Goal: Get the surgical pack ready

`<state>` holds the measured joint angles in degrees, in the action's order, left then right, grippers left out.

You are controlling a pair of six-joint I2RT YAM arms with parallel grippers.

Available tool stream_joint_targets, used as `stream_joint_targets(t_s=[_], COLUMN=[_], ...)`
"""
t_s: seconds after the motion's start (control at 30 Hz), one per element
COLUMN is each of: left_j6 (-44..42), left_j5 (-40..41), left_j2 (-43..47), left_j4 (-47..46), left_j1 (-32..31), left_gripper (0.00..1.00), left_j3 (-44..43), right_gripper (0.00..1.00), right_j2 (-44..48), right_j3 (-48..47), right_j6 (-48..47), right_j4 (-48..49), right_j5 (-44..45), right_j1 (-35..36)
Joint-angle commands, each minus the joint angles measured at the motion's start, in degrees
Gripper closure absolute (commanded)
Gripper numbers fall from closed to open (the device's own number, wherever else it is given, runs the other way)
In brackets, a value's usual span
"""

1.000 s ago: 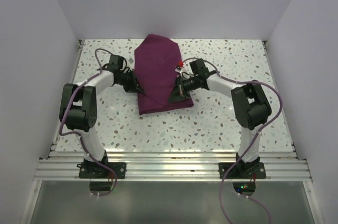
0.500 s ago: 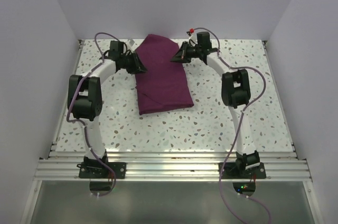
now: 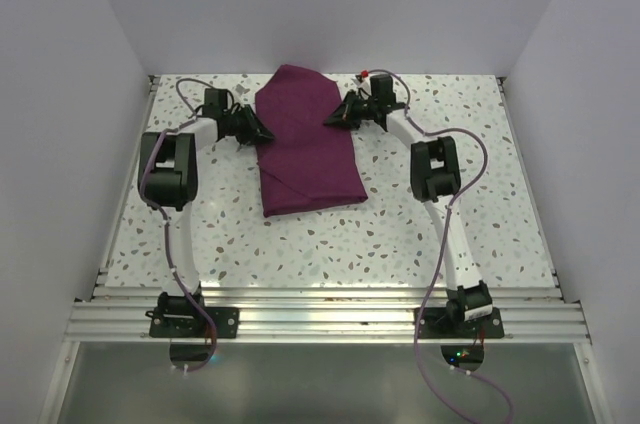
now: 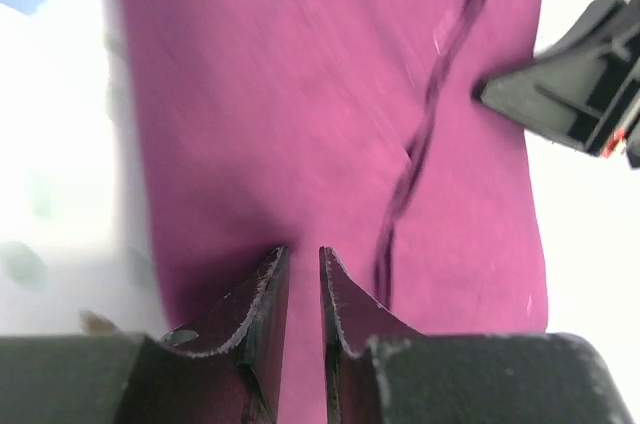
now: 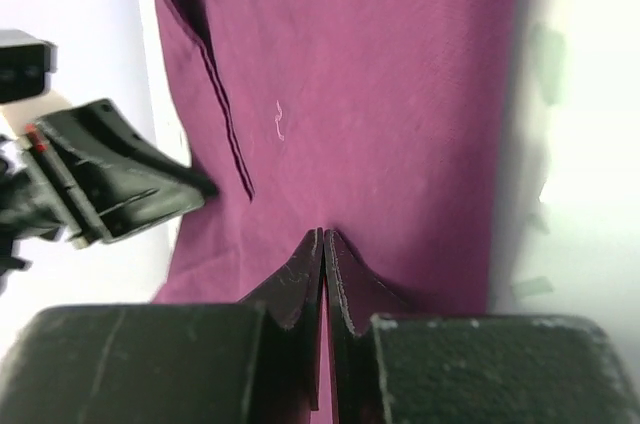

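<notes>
Both arms stretch far forward, elbows up: left arm (image 3: pixel 170 169), right arm (image 3: pixel 435 169), wrists turned inward, tips facing. Left gripper (image 4: pixel 300 254) shows its jaws a sliver apart; right gripper (image 5: pixel 323 234) has its jaws pressed together.

High fixed overhead view of whole table (image 3: pixel 450 234); two close, opposed wrist views; maroon drape (image 3: pixel 305 144) common to all.

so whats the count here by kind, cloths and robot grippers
maroon fabric drape: 1
grippers: 2, the left gripper and the right gripper
total: 3
</notes>
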<state>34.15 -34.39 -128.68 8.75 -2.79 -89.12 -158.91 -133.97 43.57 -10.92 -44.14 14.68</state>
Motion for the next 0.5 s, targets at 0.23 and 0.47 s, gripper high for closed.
stream_joint_targets(t_s=[0.23,0.47], left_j6=[8.9,17.5], left_j5=[-3.9,-3.8], left_j2=[-8.6,-12.9], left_j4=[-12.1,-20.8], left_j1=[2.7,4.9], left_gripper=[0.77,0.75], left_j3=[-6.0,-10.1], right_gripper=[0.90,0.80], right_j2=[-5.9,-9.4], right_j3=[-6.6,-10.7], right_j6=[9.2,14.3], right_j4=[7.6,10.7], right_j5=[10.1,16.2], right_j1=[-0.5,-0.7])
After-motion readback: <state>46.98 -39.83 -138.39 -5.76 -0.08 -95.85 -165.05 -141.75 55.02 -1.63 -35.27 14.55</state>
